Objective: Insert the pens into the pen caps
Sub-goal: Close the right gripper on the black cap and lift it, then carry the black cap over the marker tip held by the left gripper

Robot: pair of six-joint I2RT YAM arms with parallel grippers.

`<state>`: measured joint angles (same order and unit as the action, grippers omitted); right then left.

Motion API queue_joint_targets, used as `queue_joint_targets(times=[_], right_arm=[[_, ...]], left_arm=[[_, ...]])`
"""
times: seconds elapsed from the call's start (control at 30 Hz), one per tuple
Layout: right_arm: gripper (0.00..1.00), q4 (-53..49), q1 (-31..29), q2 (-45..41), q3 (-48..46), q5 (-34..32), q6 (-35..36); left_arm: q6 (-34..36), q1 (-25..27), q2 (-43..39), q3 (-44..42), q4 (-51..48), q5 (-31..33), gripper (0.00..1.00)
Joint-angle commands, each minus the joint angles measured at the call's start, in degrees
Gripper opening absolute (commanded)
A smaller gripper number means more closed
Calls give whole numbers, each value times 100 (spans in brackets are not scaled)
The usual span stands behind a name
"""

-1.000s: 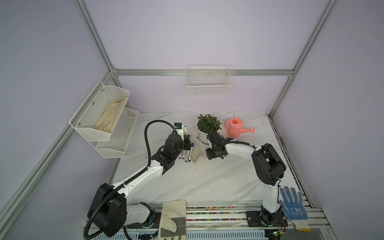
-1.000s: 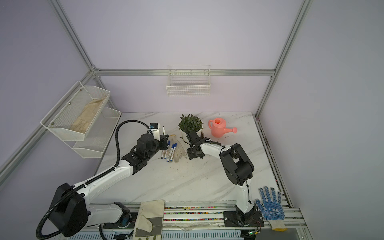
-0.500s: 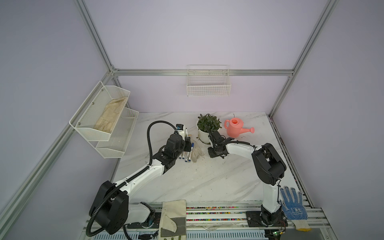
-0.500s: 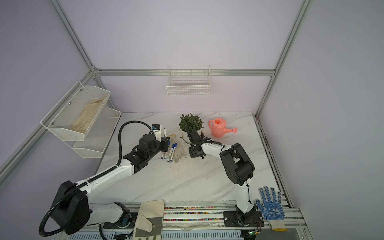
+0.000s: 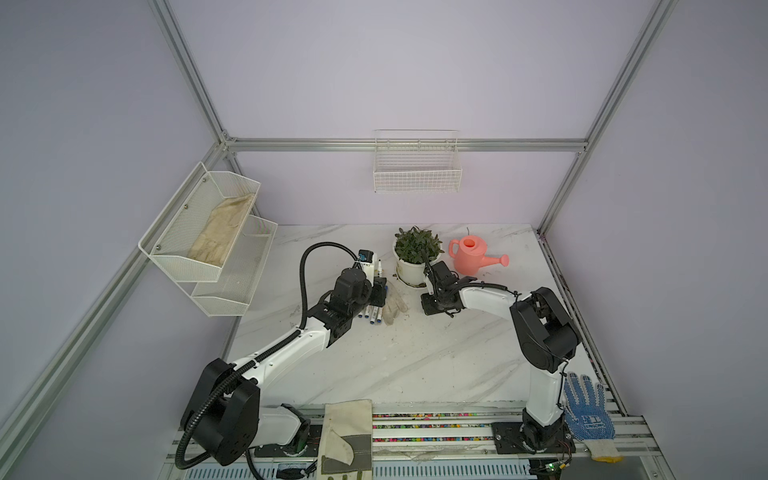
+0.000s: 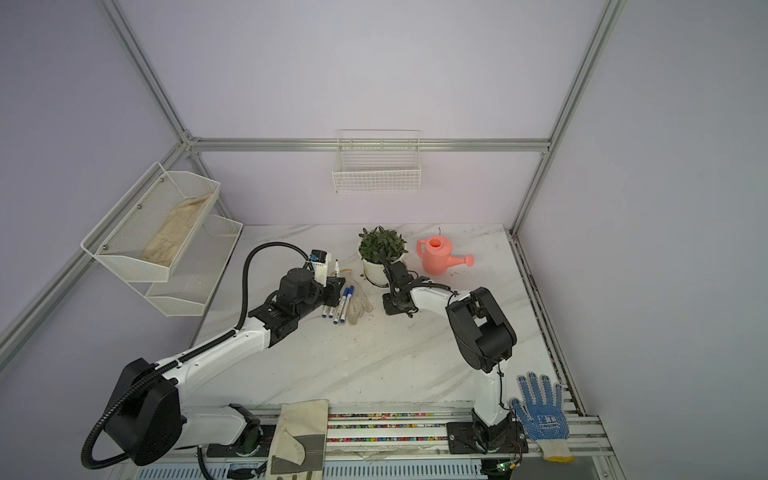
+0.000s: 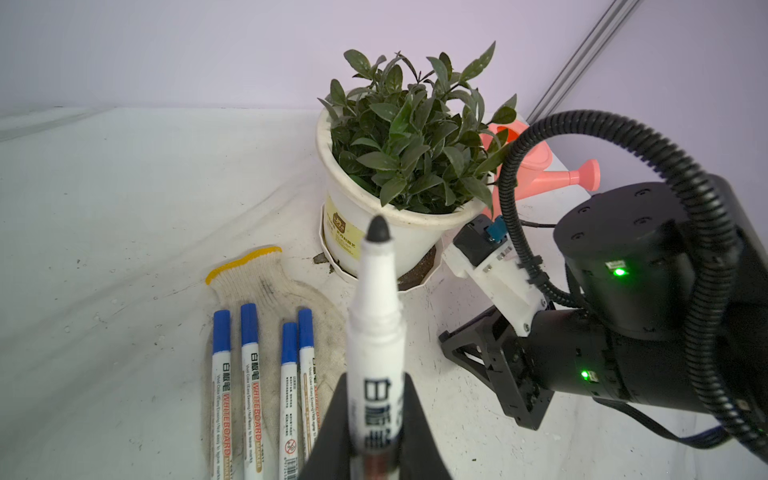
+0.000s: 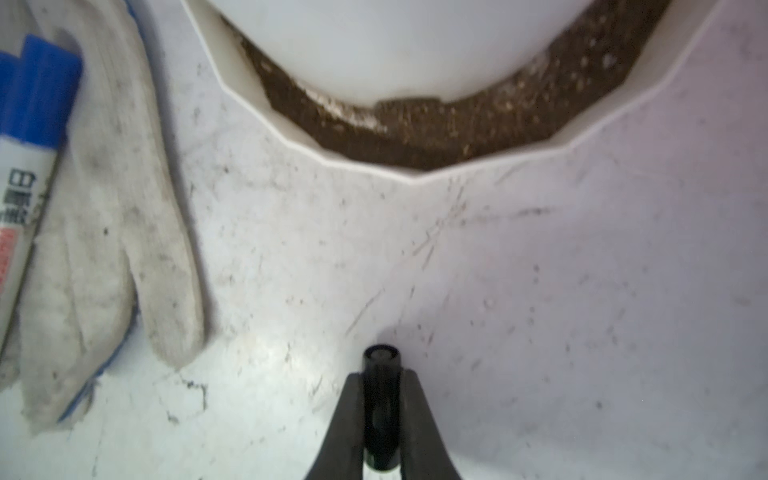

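In the left claw (image 7: 375,376): jaws pinched tight on the white barrel of an uncapped pen (image 7: 376,316), dark felt tip uppermost and bare, black lettering turned toward the wrist camera. Held upright above the tabletop (image 5: 415,365) in both top views, tip poking up past the claw body (image 6: 336,266).

Just beside that, lower down: four pens with blue caps (image 7: 249,374), side by side and roughly parallel, capped ends pointing toward the back wall. Lying on a soiled white glove (image 7: 266,278) with a yellow cuff edge, flat on the tabletop.

In the right claw (image 8: 381,378): jaws closed on a black cap (image 8: 380,419), gripped by its sides, one end sticking out past the fingertips toward the marble. Hard to tell whether touching the surface or just above it. Pointed downward in a top view (image 5: 432,305), well apart from the left claw, with the glove's fingers between the two.

Just ahead of the cap: white saucer (image 8: 291,141) ringed with brown soil, under a white plant pot (image 7: 353,220) of dark green leaves. To the right of the pot, near the back wall: pink watering can (image 5: 471,259), spout toward the right side of the tabletop
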<state>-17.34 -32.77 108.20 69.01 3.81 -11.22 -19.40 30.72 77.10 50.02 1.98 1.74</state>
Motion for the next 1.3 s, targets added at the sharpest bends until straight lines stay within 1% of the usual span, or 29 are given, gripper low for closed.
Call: queue_joint_targets(times=[0.0, 0.07, 0.17, 0.2, 0.23, 0.4, 0.5, 0.57, 0.63, 0.8, 0.93, 1.13, 1.27], right_arm=[[0, 537, 27, -1141, -332, 285, 78], [0, 837, 31, -1740, -563, 418, 85], [0, 1460, 48, -2440, -751, 818, 92], [0, 1717, 63, -2595, -781, 1048, 85], [0, 1957, 82, -2683, -745, 1450, 92], [0, 2538, 97, -2451, -339, 2715, 0], [0, 2685, 97, -2215, -140, 3243, -29], [0, 2797, 111, -2113, -71, 3445, -84], [0, 2931, 113, -2065, -57, 3546, -188], [0, 2984, 144, -2078, -103, 3535, -258], [0, 3035, 209, -2103, -144, 3472, -321], [0, 3691, 323, -2121, -276, 3357, -708], [0, 3852, 348, -2083, -289, 3369, -821]], left_arm=[[207, 87, 72, 349, 153, -306, 0], [242, 140, 126, 368, 196, -394, 0], [360, 266, 198, 385, 283, -477, 0], [408, 311, 224, 386, 317, -519, 0], [439, 356, 243, 385, 362, -591, 0], [592, 546, 253, 343, 641, -837, 0], [637, 617, 188, 246, 847, -905, 0], [657, 645, 149, 180, 958, -931, 0], [657, 655, 130, 162, 966, -923, 0], [639, 659, 73, 108, 973, -823, 0], [657, 665, 69, 98, 998, -889, 0], [643, 668, 112, 98, 1007, -1007, 0], [621, 674, 104, 96, 1010, -1005, 0]])
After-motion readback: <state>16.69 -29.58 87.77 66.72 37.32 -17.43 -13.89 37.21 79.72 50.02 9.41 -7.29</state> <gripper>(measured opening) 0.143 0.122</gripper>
